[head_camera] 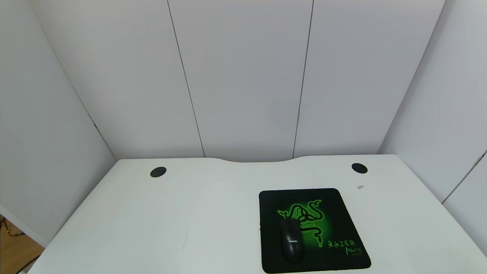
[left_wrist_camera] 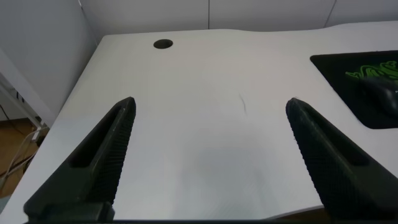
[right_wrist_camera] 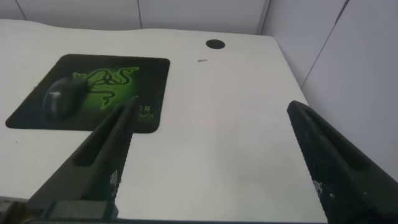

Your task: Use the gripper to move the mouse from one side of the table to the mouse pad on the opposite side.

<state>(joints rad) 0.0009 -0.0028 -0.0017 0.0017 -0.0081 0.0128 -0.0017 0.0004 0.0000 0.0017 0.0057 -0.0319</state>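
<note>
The black mouse lies on the black mouse pad with the green snake logo, at the table's front right. It also shows in the right wrist view on the pad, and at the edge of the left wrist view on the pad. Neither gripper shows in the head view. My left gripper is open and empty above the table's left front. My right gripper is open and empty above the table's right front, beside the pad.
Two round black cable holes sit near the back edge, one on the left and one on the right. White partition walls enclose the table on three sides. A small grey speck lies behind the pad.
</note>
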